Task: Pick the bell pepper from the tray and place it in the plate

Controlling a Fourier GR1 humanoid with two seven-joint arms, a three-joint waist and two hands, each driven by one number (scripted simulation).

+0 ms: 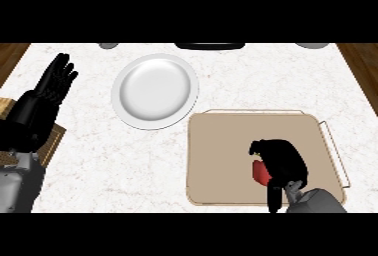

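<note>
One red bell pepper (259,171) sits on the tan tray (221,150), with the right hand (284,160) curled over it. Well left on the worktop (88,165), the left hand (52,82) rests with straight fingers beside the white plate (155,90).

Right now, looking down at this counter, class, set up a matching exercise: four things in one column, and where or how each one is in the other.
Things:
1. bell pepper
2. plate
3. left hand
4. tray

Descriptions:
A. white, holding nothing
B. tan, at the view's right
C. red, under the curled right hand
D. open, fingers up, at the view's left

Pairs: 1-C, 2-A, 3-D, 4-B
</note>
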